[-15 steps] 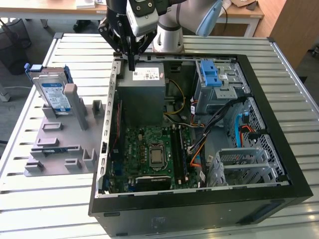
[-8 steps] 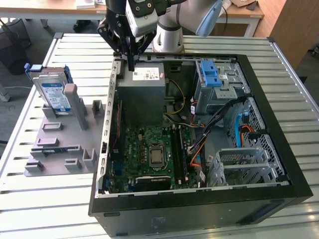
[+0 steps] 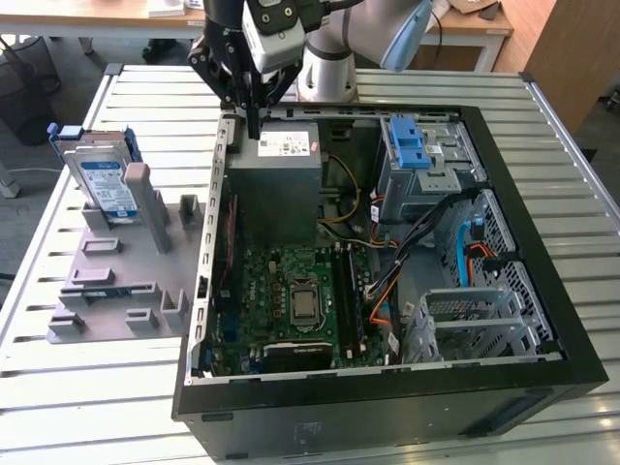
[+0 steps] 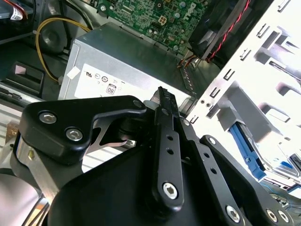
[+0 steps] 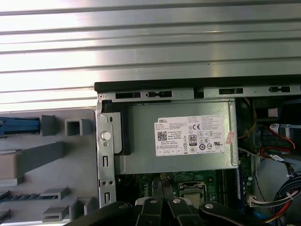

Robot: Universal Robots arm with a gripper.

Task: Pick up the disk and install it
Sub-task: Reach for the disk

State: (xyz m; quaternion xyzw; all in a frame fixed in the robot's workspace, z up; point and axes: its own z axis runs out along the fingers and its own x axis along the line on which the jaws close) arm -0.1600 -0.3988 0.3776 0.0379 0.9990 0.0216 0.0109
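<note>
Well apart from the gripper [image 3: 254,128], the disk [image 3: 105,184] stands on end in the grey fixture [image 3: 116,291] at the exterior view's left. Its long axis is near upright, leaning slightly, label outward. The gripper, fingers seemingly pressed together and empty, hangs over the power supply [image 3: 276,184].

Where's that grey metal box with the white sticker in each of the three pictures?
Exterior view: the power supply sits inside the open case, towards the exterior view's left.
Second wrist view: it lies next to the green circuit board.
First wrist view: it borders that board, sticker facing the camera.
Shared landmark: the green circuit board beside it.
</note>
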